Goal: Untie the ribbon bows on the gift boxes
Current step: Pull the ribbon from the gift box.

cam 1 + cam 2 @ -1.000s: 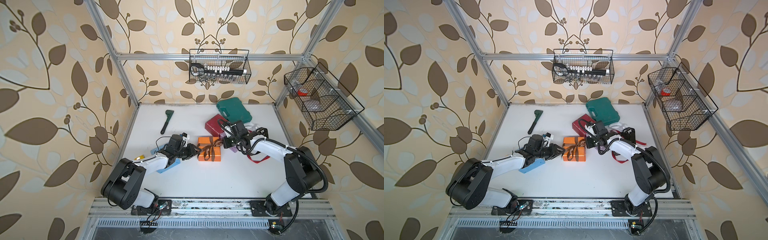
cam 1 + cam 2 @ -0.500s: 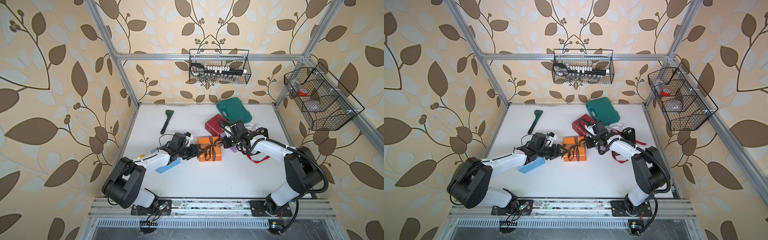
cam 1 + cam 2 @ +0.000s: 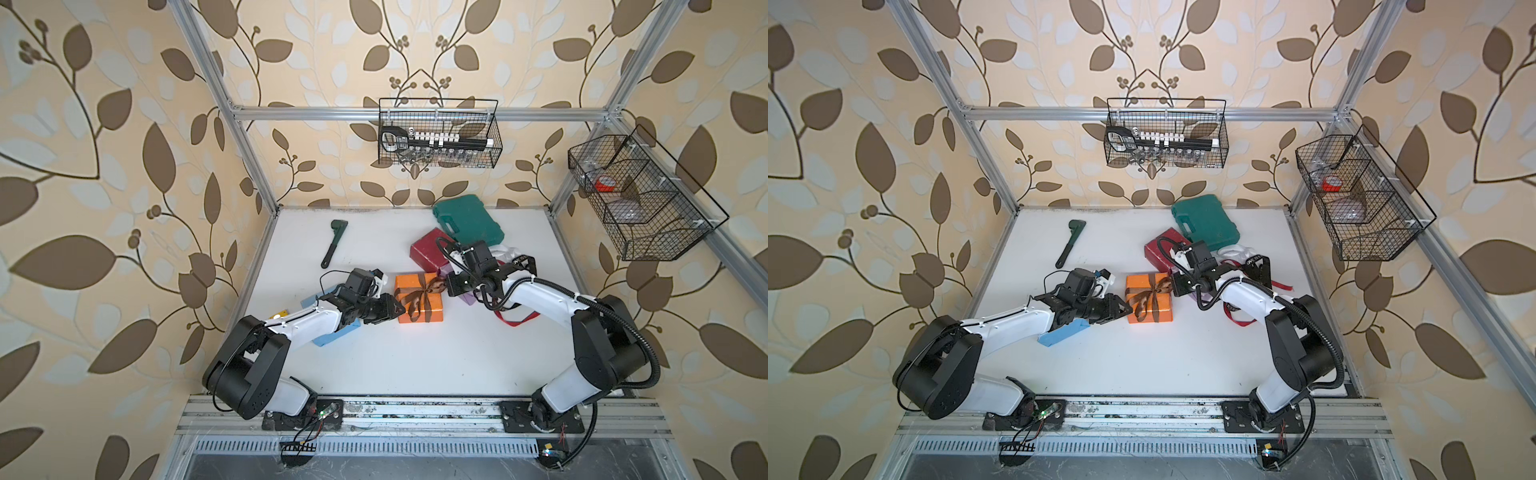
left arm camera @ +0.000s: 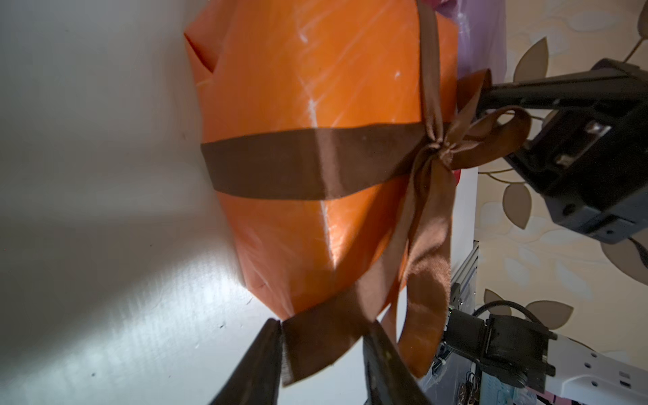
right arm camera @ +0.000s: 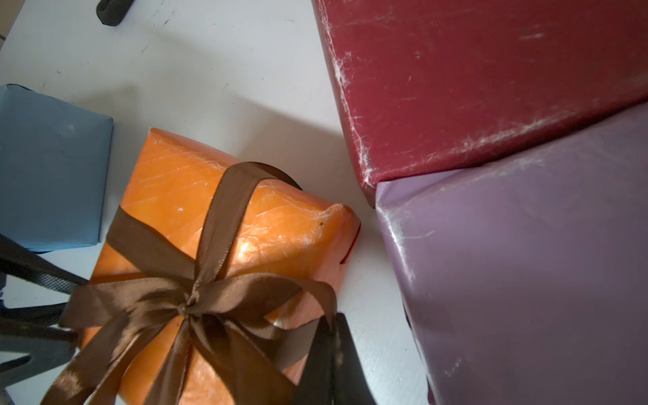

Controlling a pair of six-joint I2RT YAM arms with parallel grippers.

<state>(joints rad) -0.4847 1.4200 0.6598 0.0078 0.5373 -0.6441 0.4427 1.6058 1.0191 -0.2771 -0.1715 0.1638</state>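
Left end effector (image 4: 322, 326): fingers partly spread, with the free tail (image 4: 315, 345) of the brown satin ribbon bow (image 5: 189, 308) lying between them. I cannot tell whether they bite yet. Over the last second I have crept in along my side of the orange paper-wrapped gift box (image 3: 435, 311), so the tail now sits inside the gap.

Right end effector (image 5: 331, 326): pressed together on part of the bow at the box's opposite side, unchanged.

Knot still tied. Box flat on the white bench (image 3: 415, 365).

Dark red box (image 3: 428, 253), lilac box (image 5: 526, 263) and light blue box (image 5: 52, 168), all beside the orange one, show no ribbon.

Judgement: last bow. Close, then pull apart.
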